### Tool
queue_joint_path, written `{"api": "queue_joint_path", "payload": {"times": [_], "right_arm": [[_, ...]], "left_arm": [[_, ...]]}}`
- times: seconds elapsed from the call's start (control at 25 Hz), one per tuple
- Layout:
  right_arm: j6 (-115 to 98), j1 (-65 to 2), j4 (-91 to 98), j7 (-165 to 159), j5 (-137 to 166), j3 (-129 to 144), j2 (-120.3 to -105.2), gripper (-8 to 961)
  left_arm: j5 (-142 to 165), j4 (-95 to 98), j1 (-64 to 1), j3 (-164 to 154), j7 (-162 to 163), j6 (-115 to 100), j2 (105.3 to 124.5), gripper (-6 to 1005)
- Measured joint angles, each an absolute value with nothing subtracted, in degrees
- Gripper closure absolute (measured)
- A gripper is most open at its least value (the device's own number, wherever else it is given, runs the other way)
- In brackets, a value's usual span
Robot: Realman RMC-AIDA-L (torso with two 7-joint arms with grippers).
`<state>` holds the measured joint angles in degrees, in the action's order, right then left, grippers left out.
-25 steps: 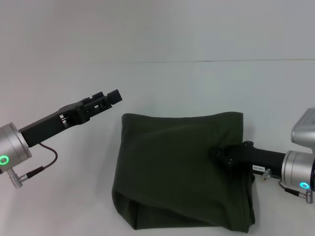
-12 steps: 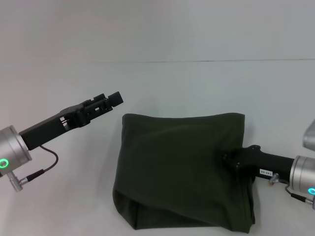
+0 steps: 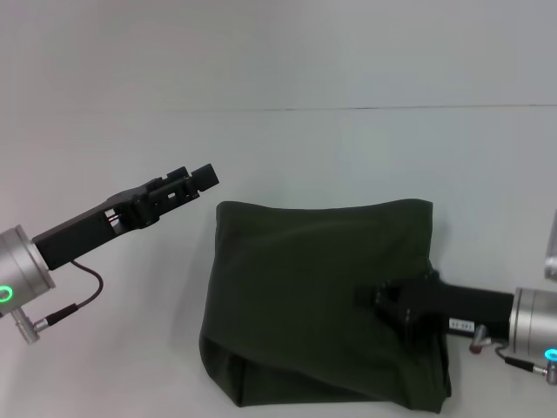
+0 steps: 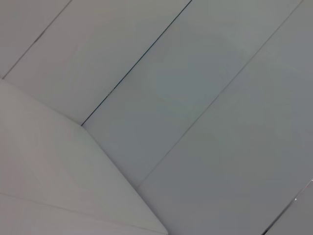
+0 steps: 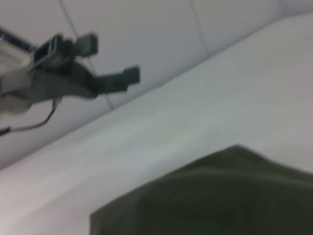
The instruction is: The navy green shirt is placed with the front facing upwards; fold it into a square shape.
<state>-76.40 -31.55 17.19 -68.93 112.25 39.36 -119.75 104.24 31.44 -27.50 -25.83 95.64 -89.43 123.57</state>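
- The navy green shirt (image 3: pixel 322 300) sits folded into a rough square on the white table (image 3: pixel 104 348), plain side up, its near edge a bit rumpled with layers showing.
- Right gripper (image 3: pixel 383 300) is low over the shirt's right half; can't tell if its fingers are apart or together.
- Left gripper (image 3: pixel 202 174) hangs in the air off the shirt's far left corner, fingers open.
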Motion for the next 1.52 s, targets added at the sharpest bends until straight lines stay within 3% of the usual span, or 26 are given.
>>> {"api": "queue_joint_path", "payload": {"times": [0.6,1.52], "right_arm": [[-73.1,-26.7,17.7,-68.3,112.2,43.0,-118.53,946],[-83.2,-23.1,21.6,-64.5,117.4,42.9,-118.02,943]], "left_arm": [[104.0,31.5,-27.7,-26.0,95.1,-89.5,123.66,88],[103.8,31.3,-27.5,-25.8,94.3,-89.7,123.72,89]]}}
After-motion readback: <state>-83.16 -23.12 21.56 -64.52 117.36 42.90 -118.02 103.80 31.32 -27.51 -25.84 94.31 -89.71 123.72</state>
